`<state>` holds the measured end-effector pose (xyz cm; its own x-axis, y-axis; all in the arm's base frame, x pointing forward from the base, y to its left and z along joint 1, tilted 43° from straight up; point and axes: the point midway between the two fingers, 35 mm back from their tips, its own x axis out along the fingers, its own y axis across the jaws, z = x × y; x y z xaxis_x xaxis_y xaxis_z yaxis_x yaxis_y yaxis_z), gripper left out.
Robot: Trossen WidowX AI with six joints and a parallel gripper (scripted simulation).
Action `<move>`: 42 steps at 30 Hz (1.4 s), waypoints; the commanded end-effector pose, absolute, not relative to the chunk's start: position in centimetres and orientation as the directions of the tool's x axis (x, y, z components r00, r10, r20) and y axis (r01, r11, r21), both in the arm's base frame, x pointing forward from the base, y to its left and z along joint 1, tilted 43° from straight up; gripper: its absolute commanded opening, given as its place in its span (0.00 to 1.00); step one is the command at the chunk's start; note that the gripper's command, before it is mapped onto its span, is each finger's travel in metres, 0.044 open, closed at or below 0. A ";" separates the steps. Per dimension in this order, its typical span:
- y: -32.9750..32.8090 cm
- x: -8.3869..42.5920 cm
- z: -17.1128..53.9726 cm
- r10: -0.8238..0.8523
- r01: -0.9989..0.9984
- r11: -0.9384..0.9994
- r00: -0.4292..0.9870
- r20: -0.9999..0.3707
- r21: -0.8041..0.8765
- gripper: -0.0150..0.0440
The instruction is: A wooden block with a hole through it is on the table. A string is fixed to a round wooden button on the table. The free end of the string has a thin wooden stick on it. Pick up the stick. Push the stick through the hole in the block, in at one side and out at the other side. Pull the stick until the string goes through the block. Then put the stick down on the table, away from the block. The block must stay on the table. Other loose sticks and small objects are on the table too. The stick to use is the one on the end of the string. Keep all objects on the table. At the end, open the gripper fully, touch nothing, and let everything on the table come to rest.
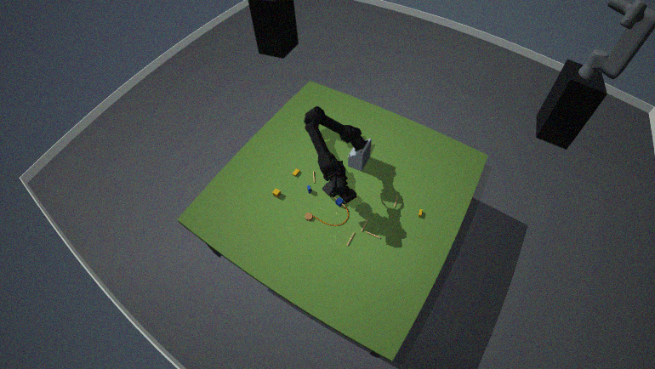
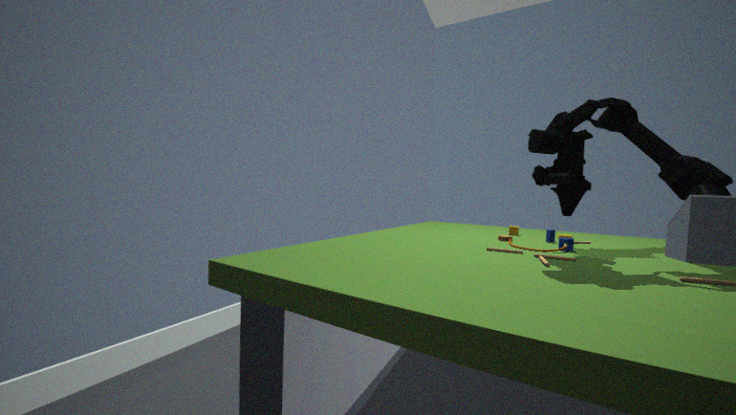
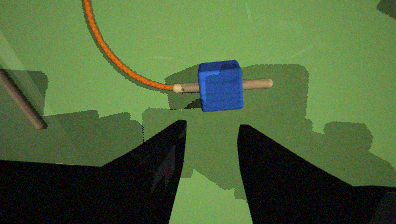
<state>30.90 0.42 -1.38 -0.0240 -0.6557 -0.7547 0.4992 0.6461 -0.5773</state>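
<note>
The blue block (image 1: 339, 201) (image 2: 566, 245) (image 3: 221, 87) rests on the table. The wooden stick (image 3: 258, 84) lies through its hole, with one end out at each side. The orange string (image 1: 334, 224) (image 3: 107, 50) is joined to the stick's left end in the wrist view, outside the block. It curves over the table to the round button (image 1: 308, 216) (image 2: 505, 238). My gripper (image 2: 567, 213) (image 3: 212, 131) is partly open and empty. It hangs above the table, near the block and touching nothing. In the wrist view the block is just beyond the fingertips.
Loose sticks (image 1: 350, 238) (image 2: 504, 251) (image 3: 22, 100) lie about, several near the block. A small blue piece (image 1: 309, 189) (image 2: 550, 235) and yellow blocks (image 1: 276, 192) (image 2: 513, 229) stand around. A grey pedestal (image 1: 359, 158) (image 2: 705, 227) is under the arm's base.
</note>
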 end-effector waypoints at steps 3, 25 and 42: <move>-1.0 30.0 0.0 -0.670 -0.387 0.691 -0.025 -0.742 -0.611 0.46; -1.8 29.5 0.8 -0.674 -0.939 0.271 -0.028 -0.738 -0.212 0.46; -1.8 29.5 0.7 -0.674 -0.939 0.271 -0.028 -0.738 -0.212 0.46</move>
